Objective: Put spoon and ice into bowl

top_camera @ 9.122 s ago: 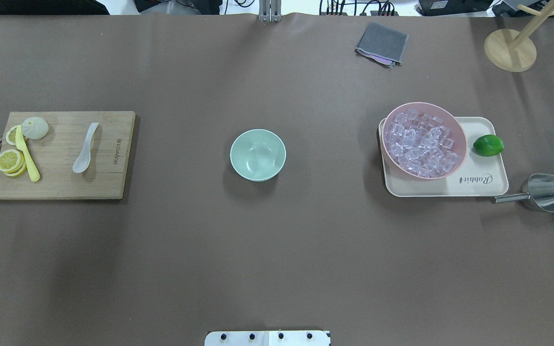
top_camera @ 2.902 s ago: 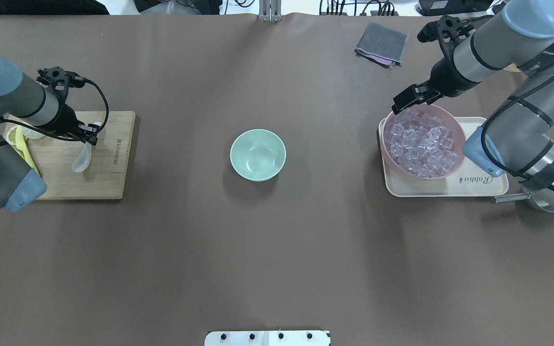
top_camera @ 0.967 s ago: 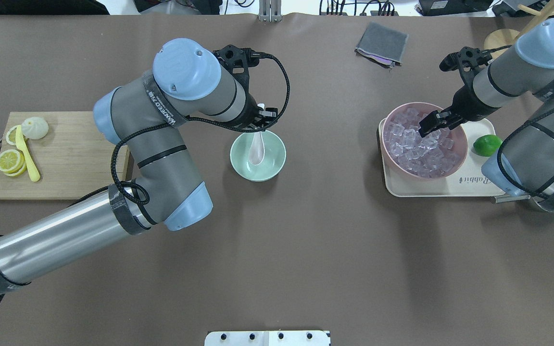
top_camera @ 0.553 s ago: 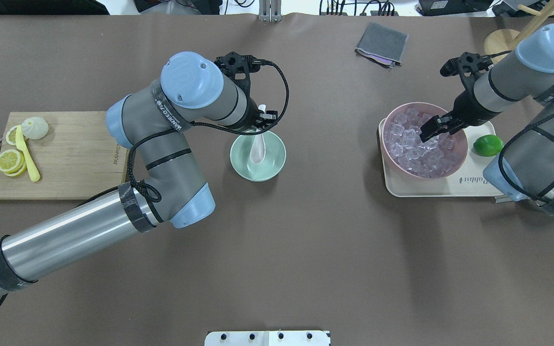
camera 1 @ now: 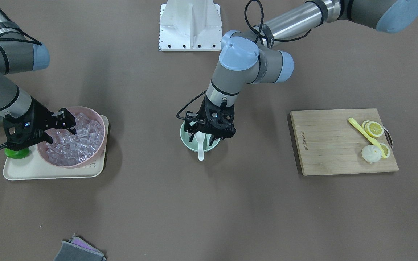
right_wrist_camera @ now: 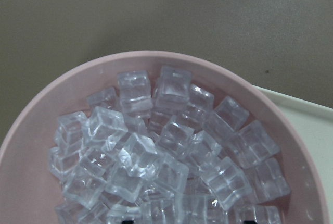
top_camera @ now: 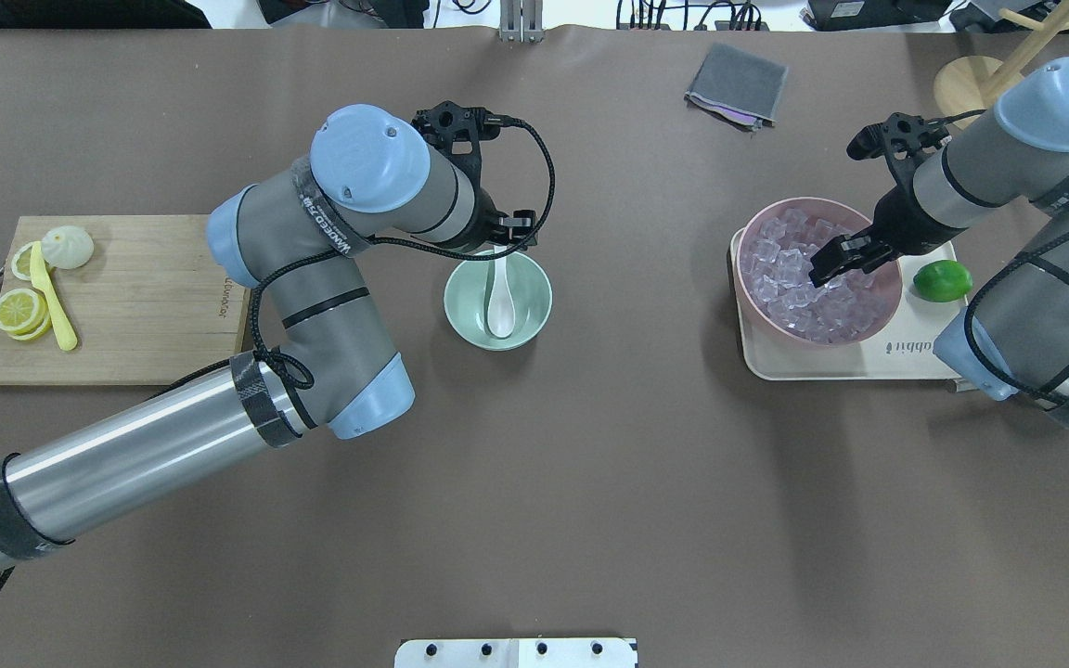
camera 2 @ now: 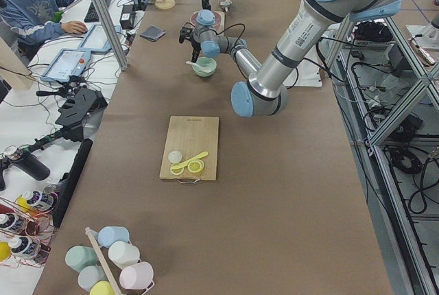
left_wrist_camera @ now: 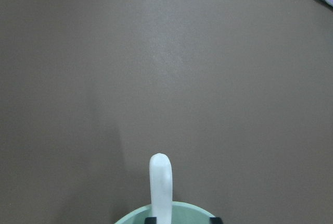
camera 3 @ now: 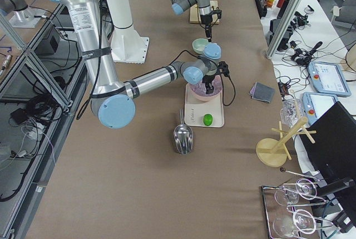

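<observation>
The white spoon [top_camera: 500, 311] lies in the mint-green bowl [top_camera: 460, 306], scoop down inside, with its handle leaning over the far rim [camera 1: 201, 151]. My left gripper [top_camera: 503, 245] hovers over that rim, and in the left wrist view its jaws stand wider than the handle [left_wrist_camera: 161, 182], so it is open. The ice [top_camera: 799, 289] is a heap of clear cubes in the pink bowl [top_camera: 780, 206]. My right gripper [top_camera: 833, 263] is open with its tips down at the heap; it grips no cube [right_wrist_camera: 156, 161].
The pink bowl stands on a cream tray [top_camera: 915, 357] with a lime [top_camera: 942, 280]. A cutting board [top_camera: 145, 315] with lemon slices and a yellow knife [top_camera: 52, 297] is at the left. A grey cloth [top_camera: 737, 85] and a wooden stand [top_camera: 971, 88] lie at the back. A metal scoop [camera 3: 182, 138] lies by the tray.
My left gripper carried the spoon from the board to the green bowl; since half a second ago the spoon has dropped lower into the bowl. My right gripper moved over the ice.
</observation>
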